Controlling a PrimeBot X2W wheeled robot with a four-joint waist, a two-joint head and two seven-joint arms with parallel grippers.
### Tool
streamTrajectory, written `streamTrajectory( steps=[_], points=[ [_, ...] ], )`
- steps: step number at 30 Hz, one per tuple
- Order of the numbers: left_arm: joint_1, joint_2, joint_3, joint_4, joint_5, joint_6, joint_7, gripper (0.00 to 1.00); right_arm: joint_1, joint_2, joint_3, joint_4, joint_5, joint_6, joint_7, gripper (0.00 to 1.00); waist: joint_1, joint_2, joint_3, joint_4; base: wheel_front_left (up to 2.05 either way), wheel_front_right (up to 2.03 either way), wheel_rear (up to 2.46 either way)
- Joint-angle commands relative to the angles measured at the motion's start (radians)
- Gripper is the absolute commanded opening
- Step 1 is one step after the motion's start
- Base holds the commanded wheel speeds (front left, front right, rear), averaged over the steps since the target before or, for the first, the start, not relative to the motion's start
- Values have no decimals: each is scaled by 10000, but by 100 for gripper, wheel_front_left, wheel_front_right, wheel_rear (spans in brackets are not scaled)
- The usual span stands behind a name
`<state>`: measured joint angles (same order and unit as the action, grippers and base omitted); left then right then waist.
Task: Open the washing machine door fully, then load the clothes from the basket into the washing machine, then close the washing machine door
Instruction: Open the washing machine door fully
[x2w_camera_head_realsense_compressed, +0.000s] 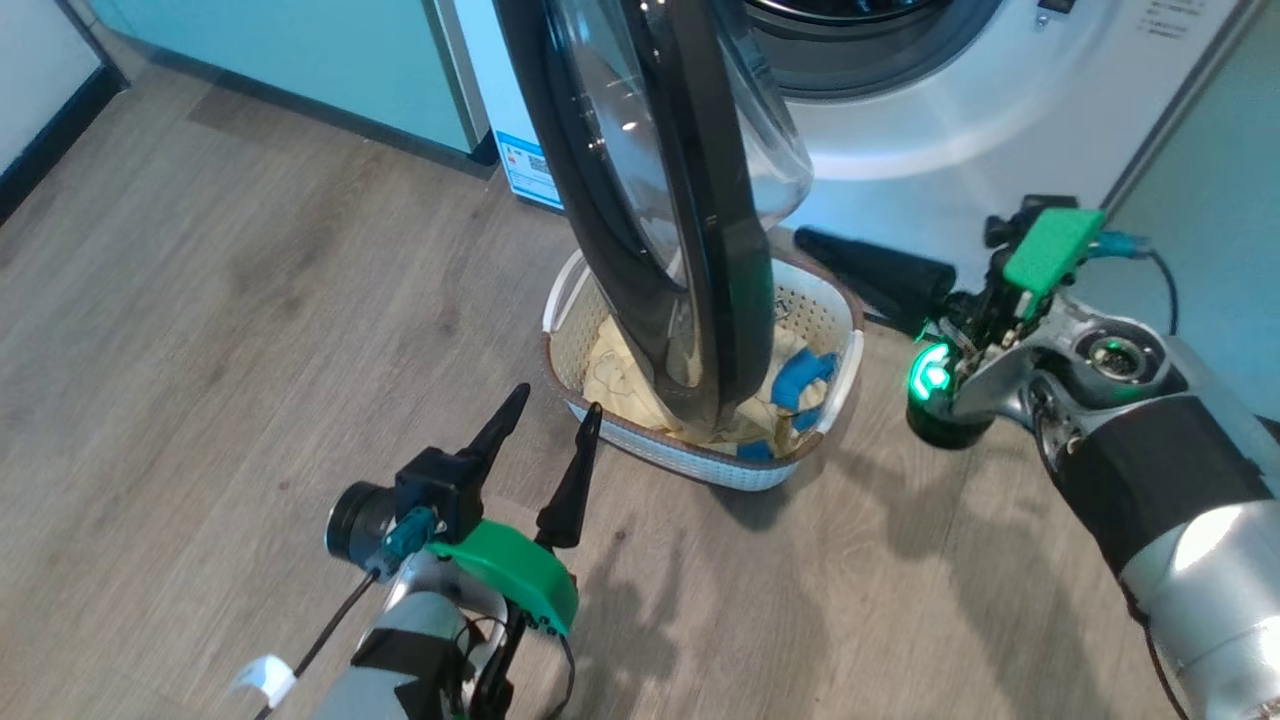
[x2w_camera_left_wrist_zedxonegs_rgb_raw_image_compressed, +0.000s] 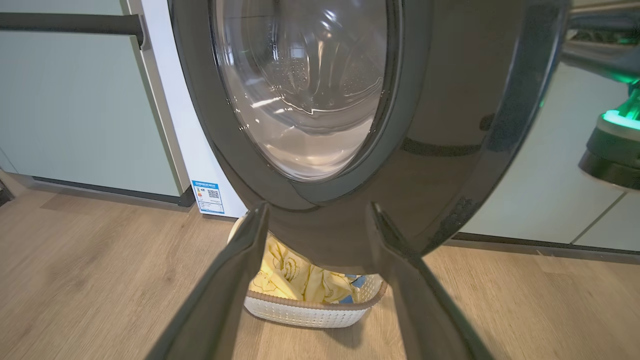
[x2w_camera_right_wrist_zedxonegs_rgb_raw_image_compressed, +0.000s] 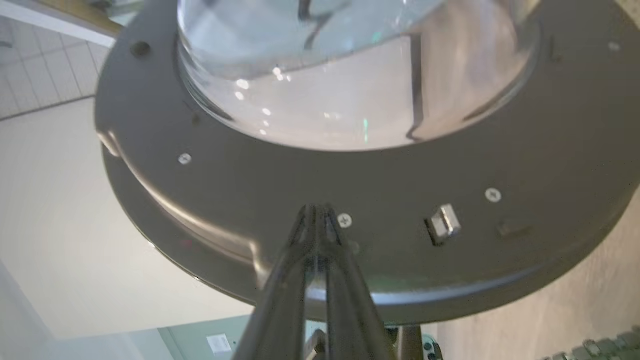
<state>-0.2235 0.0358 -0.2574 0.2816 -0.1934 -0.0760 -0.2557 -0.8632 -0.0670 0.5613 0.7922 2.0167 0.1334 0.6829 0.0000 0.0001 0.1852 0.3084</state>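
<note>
Head view shows the open washing machine door (x2w_camera_head_realsense_compressed: 718, 250) edge-on over the basket (x2w_camera_head_realsense_compressed: 680, 460), hiding most of the clothes (x2w_camera_head_realsense_compressed: 612, 383). The washing machine (x2w_camera_head_realsense_compressed: 950, 130) is cut off at the top. The left gripper (x2w_camera_head_realsense_compressed: 557, 402) is spread wide near the basket. The right gripper (x2w_camera_head_realsense_compressed: 808, 240), pinched together, points at the door; contact is unclear.

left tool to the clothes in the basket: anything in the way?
Yes. The washing machine door, only partly open, hangs over the basket, across the clothes. From the open left tool, its black ring sits straight ahead, above the clothes. The shut right tool points at the door's inner side.
</note>
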Motion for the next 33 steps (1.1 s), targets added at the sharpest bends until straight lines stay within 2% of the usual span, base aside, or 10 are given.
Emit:
streamTrajectory(
  steps=[1,12,13,14,15,22,24,27,32,33],
  points=[
    [-49,146,427,-334,115,25,-61,100,-125,164,-185,-362,-24,-27,-235,0,0,-1,14,-76,0,0,0],
    [-73,185,841,-244,277,-13,-61,100,518,-566,-1804,-1905,-1022,-27,-2721,0,0,-1,-71,-855,0,0,0],
    [-75,195,888,-233,285,-13,-61,100,634,-667,-1986,-2133,-1174,-27,-3013,14,0,-1,-89,-931,0,0,0],
    [-73,209,936,-223,293,-12,-61,100,747,-813,-2103,-2419,-1451,-27,-3310,46,0,-1,-107,-1009,0,0,0],
    [-72,223,989,-219,298,-8,-61,100,876,-971,-2219,-2697,-1798,-27,-3709,100,0,-1,-114,-1090,0,0,0],
    [-46,323,1314,-139,327,19,-61,100,2035,-1857,-2462,-4243,-4380,-27,-6444,100,0,-1,-230,-1602,0,0,0],
    [3,373,1453,-65,318,38,-61,100,2588,-2222,-2363,-4535,-5637,-27,-7734,100,0,-1,-366,-1795,0,0,0],
    [97,447,1604,-30,308,67,-61,100,3135,-2581,-2175,-4617,-7023,-27,-8868,100,0,-1,-523,-2015,0,0,0],
    [327,572,1834,-30,288,136,-61,100,4113,-2608,-3093,-4811,-10019,-27,-9432,100,0,-1,-777,-2379,0,0,0],
    [327,572,1834,-30,288,136,-61,100,4113,-2608,-3093,-4811,-10019,-27,-9432,100,0,-1,-777,-2379,0,0,0]
  ],
)
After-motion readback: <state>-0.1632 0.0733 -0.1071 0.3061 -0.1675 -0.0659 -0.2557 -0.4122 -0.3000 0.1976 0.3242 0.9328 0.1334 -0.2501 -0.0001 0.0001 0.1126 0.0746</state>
